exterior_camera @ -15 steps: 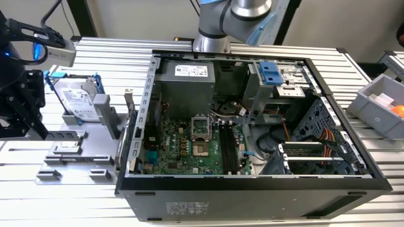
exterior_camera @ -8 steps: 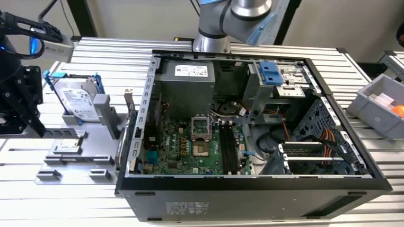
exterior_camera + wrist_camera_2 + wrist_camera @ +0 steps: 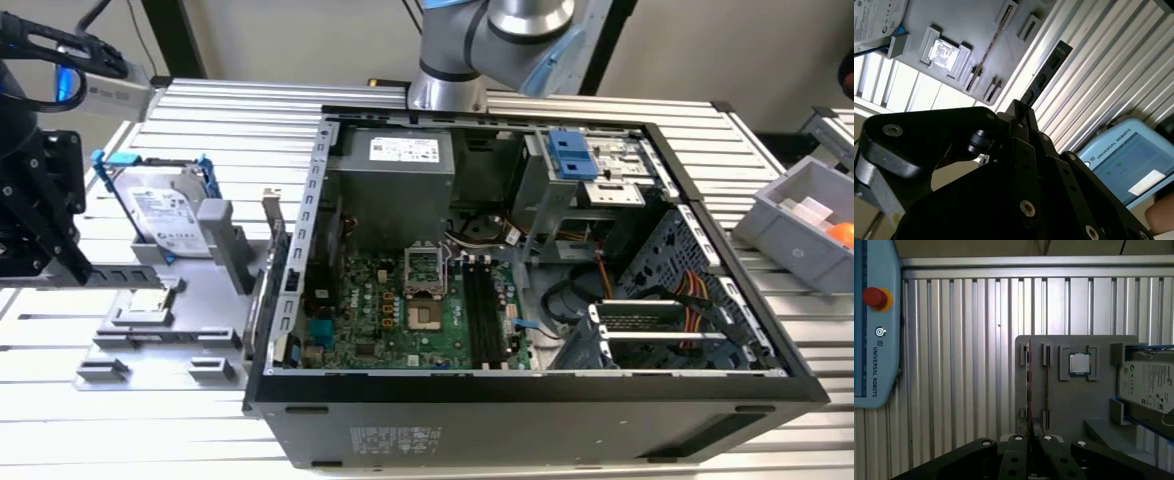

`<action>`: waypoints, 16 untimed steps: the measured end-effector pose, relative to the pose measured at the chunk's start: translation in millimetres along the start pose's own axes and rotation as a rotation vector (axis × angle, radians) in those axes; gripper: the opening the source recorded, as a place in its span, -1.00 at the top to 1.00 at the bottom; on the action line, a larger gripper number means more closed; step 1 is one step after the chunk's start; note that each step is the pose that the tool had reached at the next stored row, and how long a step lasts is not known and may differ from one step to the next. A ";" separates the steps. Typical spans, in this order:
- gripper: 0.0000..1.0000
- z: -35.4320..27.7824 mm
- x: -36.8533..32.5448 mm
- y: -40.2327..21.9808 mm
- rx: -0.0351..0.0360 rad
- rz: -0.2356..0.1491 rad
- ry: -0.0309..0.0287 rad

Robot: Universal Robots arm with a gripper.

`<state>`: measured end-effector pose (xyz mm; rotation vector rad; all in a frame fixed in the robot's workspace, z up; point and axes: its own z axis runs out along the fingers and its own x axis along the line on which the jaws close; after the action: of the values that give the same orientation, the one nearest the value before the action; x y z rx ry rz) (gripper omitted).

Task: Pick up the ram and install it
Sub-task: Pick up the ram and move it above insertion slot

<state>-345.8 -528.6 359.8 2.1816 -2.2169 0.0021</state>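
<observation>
The end effector looks clenched on the ram, holding it on edge above the grey fixture at the exterior view's left edge. It grips near one end, so the stick could pivot and reach the computer case skewed. The ram's long axis is level, with the free end pointing toward the case.

The arm holds the hand pointing downward, fingers pressed together.

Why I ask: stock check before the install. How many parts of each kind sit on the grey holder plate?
ram: 1
processor chip: 1
hard drive: 1
Total: 3, all on the grey holder plate
</observation>
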 end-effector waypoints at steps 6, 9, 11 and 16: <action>1.00 -4.9 0.1 0.1 0.0001 0.000 -0.0010; 1.00 -7.8 0.2 0.2 0.0000 0.000 -0.0031; 1.00 -9.7 0.2 0.2 0.0001 0.000 -0.0045; 1.00 -14.4 0.4 0.3 0.0001 0.000 -0.0046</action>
<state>-345.8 -528.6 374.2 2.1840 -2.2192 -0.0028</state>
